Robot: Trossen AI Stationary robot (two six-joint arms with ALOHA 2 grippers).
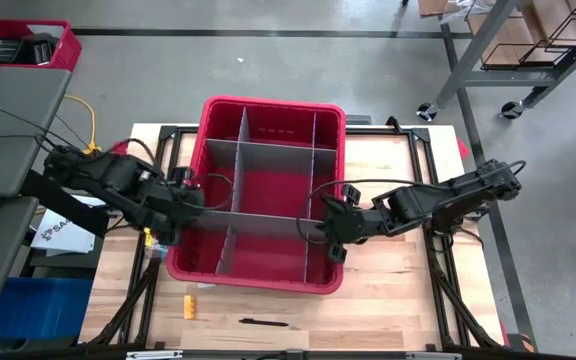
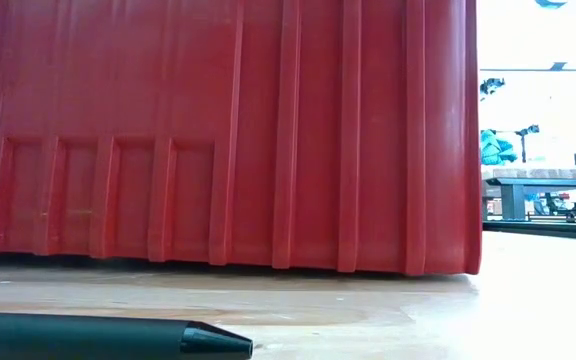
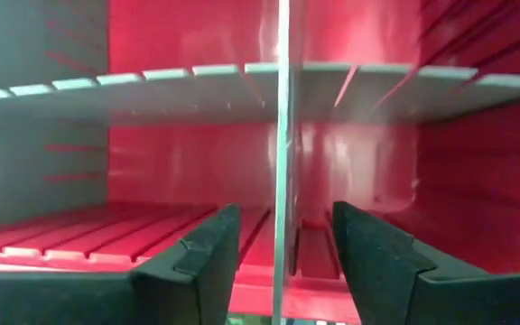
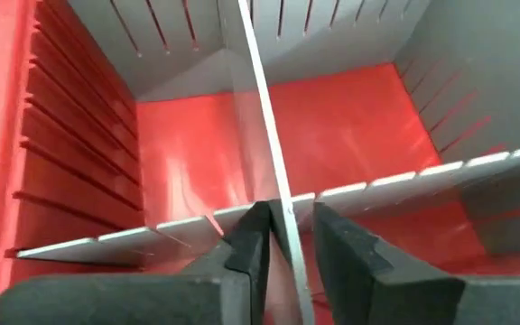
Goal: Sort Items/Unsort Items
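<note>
From above, both arms are reaching into the large red plastic bin (image 1: 268, 130), left gripper (image 1: 190, 205) and right gripper (image 1: 326, 228) straddling its grey divider (image 1: 258, 219), parted. An orange block (image 1: 190, 305) and thin dark pen (image 1: 263, 323) are lying outside on the wooden table (image 1: 388, 300). Low down, the pen (image 2: 98, 337) is lying alone. At each wrist, fingers (image 3: 201, 262) (image 4: 251, 248) are flanking a partition, clamping nothing. The pen looks light and slick; pinch mid-shaft.
</note>
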